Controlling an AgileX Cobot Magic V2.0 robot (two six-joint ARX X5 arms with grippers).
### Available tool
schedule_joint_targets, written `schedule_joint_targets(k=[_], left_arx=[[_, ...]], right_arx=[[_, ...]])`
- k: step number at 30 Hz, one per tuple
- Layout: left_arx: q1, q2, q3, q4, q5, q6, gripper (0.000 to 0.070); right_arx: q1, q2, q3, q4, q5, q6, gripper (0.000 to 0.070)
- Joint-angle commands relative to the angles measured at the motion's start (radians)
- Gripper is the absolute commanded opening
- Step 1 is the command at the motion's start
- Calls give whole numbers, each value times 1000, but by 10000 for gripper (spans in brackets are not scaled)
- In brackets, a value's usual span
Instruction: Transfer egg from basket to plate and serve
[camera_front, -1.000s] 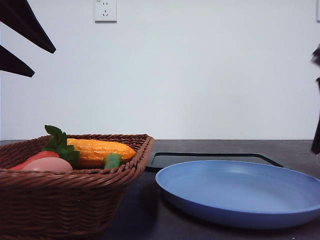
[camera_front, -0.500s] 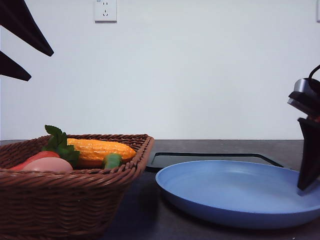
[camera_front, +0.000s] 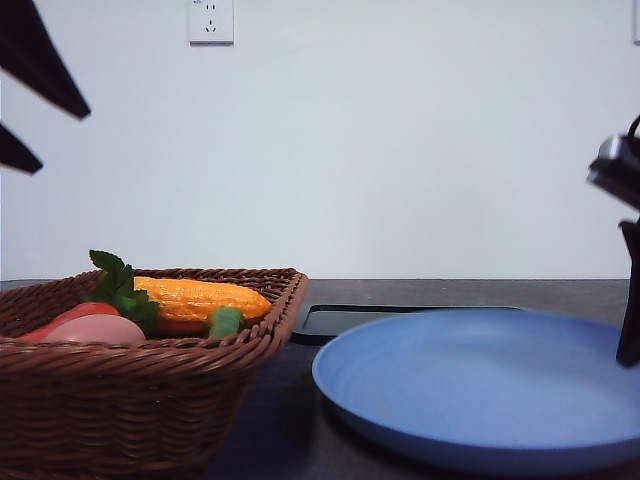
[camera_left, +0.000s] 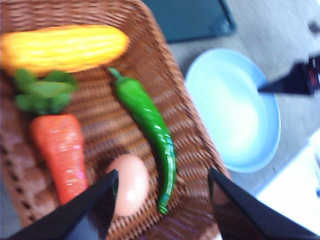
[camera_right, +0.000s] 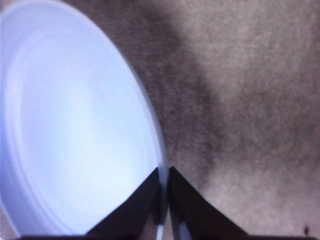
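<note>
The tan egg lies in the brown wicker basket at the left, between a carrot and a green pepper. High above the basket my left gripper hangs open, and the egg lies below, near one of its fingers. The blue plate sits to the right of the basket, and its right side looks raised. My right gripper is shut on the plate's right rim.
In the basket with the egg are a yellow corn cob, a carrot with green leaves and a green pepper. A flat black tray lies behind the plate. The table is dark grey.
My right gripper has come in from the right edge and shut on the plate's rim, and the plate's right side has risen. My left gripper has drifted slightly left.
</note>
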Motion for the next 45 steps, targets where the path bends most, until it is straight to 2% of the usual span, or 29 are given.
schedule_joint_targets(k=[1, 8, 10, 13, 20, 30, 45], left_arx=[[-23, 8, 44, -6, -9, 50, 392], [-122, 44, 119, -93, -170, 102, 392], [-146, 67, 121, -104, -190, 103, 392], [-182, 111, 121, -112, -218, 104, 392], [-269, 244, 121, -96, -342, 108, 392], [-325, 422, 121, -41, -367, 108, 392], [-333, 578, 121, 12, -389, 113, 390]], right_arx=[[2, -24, 14, -1, -4, 5, 0], [-30, -175, 30, -79, -1, 11, 0], [-38, -215, 40, -101, -1, 10, 0], [-49, -271, 59, -131, -1, 11, 0], [-51, -352, 138, -201, -1, 6, 0], [-51, -385, 242, -256, -1, -13, 0], [-51, -385, 252, -264, -1, -17, 0]])
